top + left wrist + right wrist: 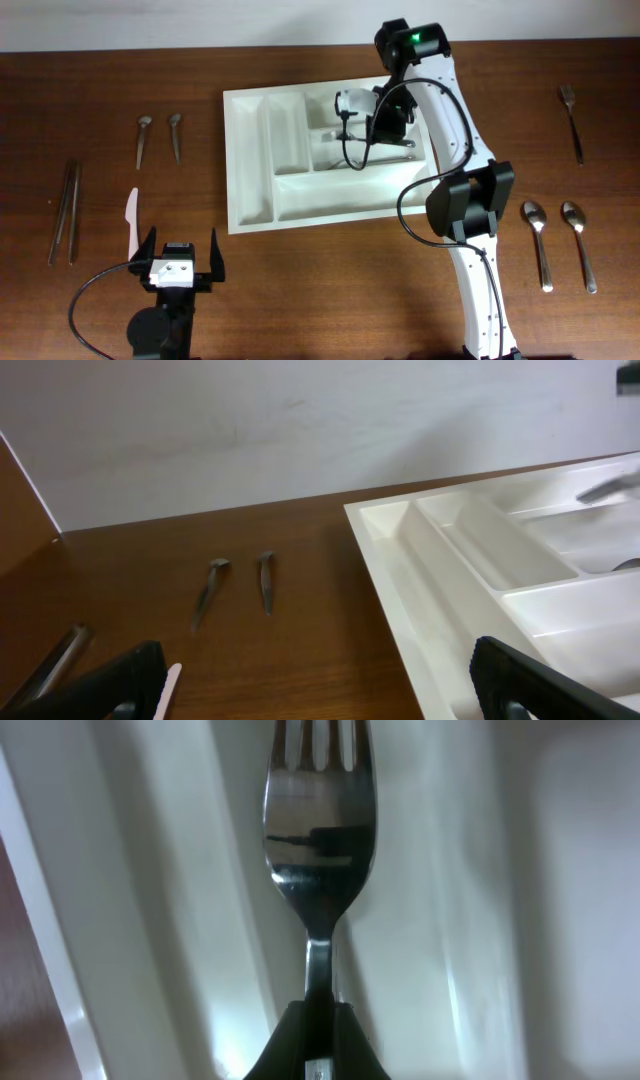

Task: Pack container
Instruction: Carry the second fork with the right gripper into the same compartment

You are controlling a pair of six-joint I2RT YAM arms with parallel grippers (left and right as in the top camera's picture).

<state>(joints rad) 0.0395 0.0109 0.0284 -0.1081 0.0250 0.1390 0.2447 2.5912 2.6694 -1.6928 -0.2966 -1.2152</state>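
The container (249, 165), a big white cutlery tray, lies in the middle of the table. My right gripper (387, 125) hangs over its upper right compartments, pointing down. In the right wrist view it (318, 1020) is shut on the neck of a metal fork (318, 850), whose tines point away over the container's white floor (450, 920). My left gripper (182, 255) stands open near the front edge, left of the container, with nothing between its fingers (110, 685). The container's left end (470, 550) shows in the left wrist view.
On the left lie two spoons (143, 140) (176, 135), a pair of chopsticks (66, 212) and a white plastic knife (131, 222) beside my left gripper. On the right lie a fork (572, 122) and two spoons (538, 243) (579, 243). The right arm's black cable loops over the tray.
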